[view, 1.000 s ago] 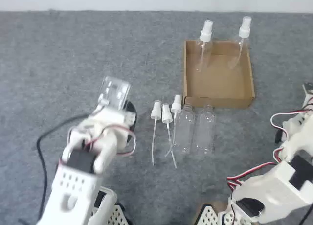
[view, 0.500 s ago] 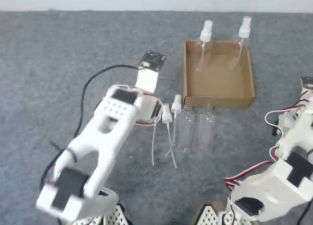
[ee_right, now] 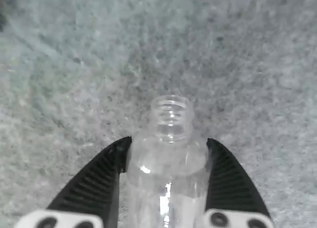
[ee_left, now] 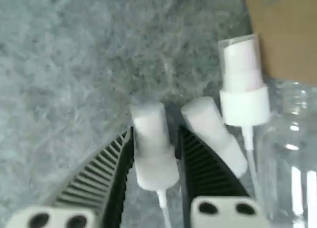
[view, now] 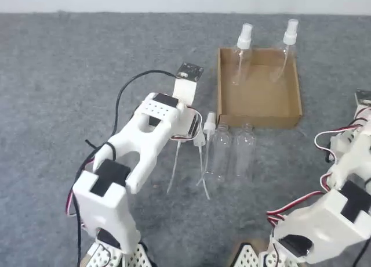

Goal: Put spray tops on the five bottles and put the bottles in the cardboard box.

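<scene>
High view: the left arm point(view: 145, 139) stretches far-right across the bench point(view: 69, 69) to the loose tops just near of the cardboard box point(view: 259, 119). Two capped bottles point(view: 242, 55) rest in the box, their heads over its far wall. Two bare bottles point(view: 217, 154) lie side by side just near of the box, necks pointing far and long axes running near to far. A dip tube point(view: 172, 174) trails near-left from under the arm's head. The right arm point(view: 342, 209) sits at the near right. Left wrist view: the left claw point(ee_left: 153, 134) is part open around a spray top point(ee_left: 151, 156), one jaw to each side of its collar. The nozzle end points out past the tips and the tube runs back between the jaws, so its long axis lies along the claw's. Two more tops point(ee_left: 213, 134) lie just beside it. Right wrist view: the right claw point(ee_right: 168, 140) grasps an open bottle point(ee_right: 170, 163) by the shoulders, its threaded neck pointing away from the wrist over the bench. The step in hand looks to be taking up a top for that bottle, with two of five boxed. Next, probably, the top must be lifted clear of its neighbours, then its tube lined up with the open neck, fed in and seated.
</scene>
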